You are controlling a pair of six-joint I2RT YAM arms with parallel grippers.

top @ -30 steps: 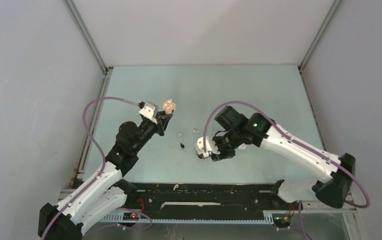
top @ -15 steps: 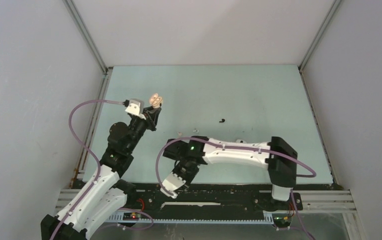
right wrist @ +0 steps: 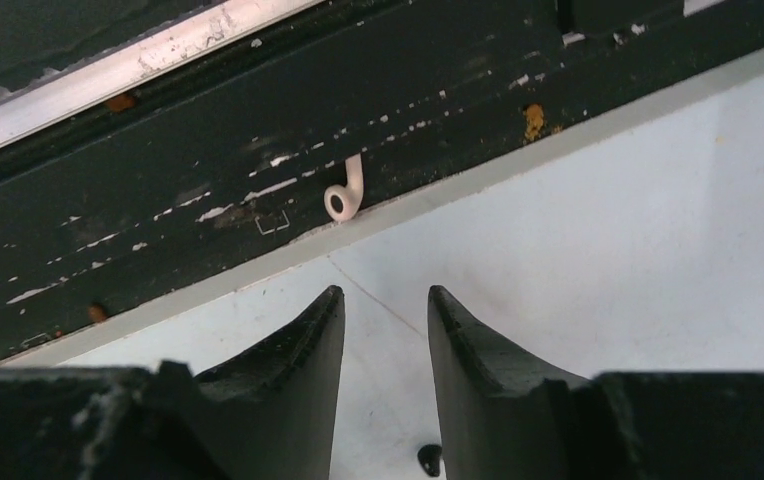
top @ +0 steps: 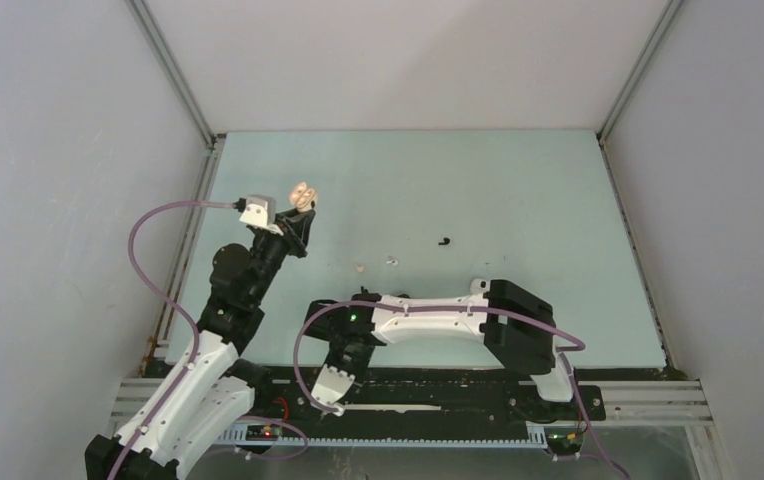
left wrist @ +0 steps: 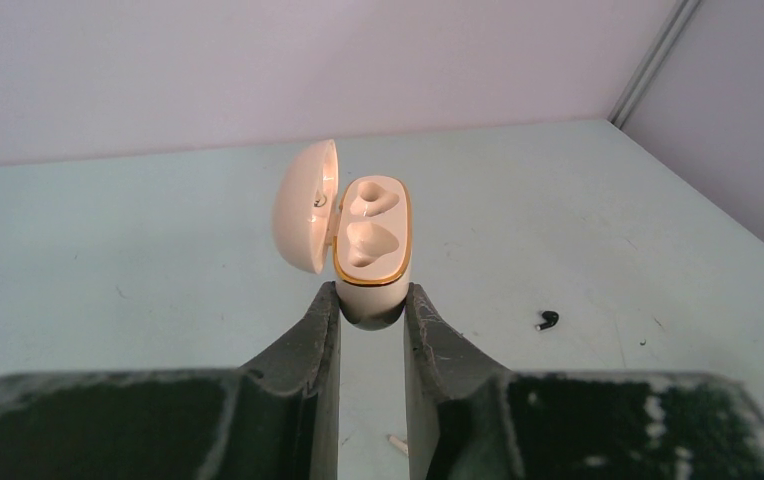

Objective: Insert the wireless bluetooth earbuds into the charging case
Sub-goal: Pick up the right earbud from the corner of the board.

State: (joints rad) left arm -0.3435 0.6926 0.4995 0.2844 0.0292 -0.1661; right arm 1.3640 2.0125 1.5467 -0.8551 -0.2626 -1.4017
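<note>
the left gripper is clenched on the base of the charging case and holds it raised above the table. the lid is swung open to the left, presumably so that both moulded sockets face up, ready to take a bud. the case is glossy cream with a thin gold rim, and both sockets are empty. further right, loose earbuds lie on the table, well apart from the case: a white earbud, a pale earbud near it, and a black earbud. at the near edge the right gripper hangs low with its jaws parted and nothing between them. it points at a stemmed earbud, white, lying on the dark rail just past the table's lip, likely lining up a pick.
</note>
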